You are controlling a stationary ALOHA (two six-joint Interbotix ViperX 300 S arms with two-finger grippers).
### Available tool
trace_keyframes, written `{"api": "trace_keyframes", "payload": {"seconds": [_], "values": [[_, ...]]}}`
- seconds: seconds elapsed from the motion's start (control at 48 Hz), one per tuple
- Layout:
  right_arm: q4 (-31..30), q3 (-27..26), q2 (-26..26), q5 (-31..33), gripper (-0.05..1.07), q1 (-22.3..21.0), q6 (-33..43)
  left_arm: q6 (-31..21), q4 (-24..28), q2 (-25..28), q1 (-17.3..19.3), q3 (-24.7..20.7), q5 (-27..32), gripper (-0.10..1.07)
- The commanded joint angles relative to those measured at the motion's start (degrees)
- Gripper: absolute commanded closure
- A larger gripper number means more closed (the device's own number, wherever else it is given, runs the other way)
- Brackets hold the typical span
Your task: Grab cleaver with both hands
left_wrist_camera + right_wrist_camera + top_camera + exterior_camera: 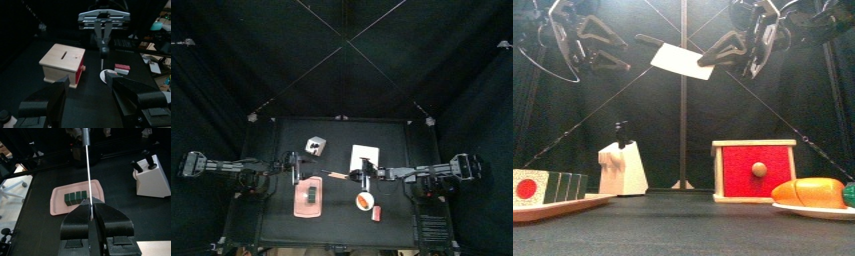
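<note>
From where I stand, the cleaver (681, 60) is off the table and held high in the air between the two arms, its pale blade tilted and its dark handle pointing toward the left arm. The right gripper (89, 210) has its jaws pressed together on the blade, which runs edge-on straight out from between them in the right wrist view. The left gripper (89, 89) has its jaws spread wide with nothing between them; the cleaver (102, 47) appears well ahead of it, hanging from the opposite arm. Judged from this, one half of the grasp is done and the left-hand grip on the handle is not yet made. Below, the knife block (623, 165), the red wooden box (755, 171) and the pink tray (75, 198) stand untouched.
</note>
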Motion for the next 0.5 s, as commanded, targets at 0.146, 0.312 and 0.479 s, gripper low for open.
{"api": "trace_keyframes", "payload": {"seconds": [0.146,0.312,0.479], "values": [[-0.9,-6.2,5.6,0.3,0.78,0.2,-0.1,0.0,5.5,0.3,-5.2,4.8,-11.1,0.06],[-1.1,-9.4,9.2,3.3,0.78,0.2,-0.1,-0.1,6.4,-0.1,-5.6,7.0,-14.4,0.06],[-1.1,-11.7,11.4,4.3,0.78,0.2,-0.1,-0.7,6.0,0.0,-5.7,7.6,-14.4,0.07]]}}
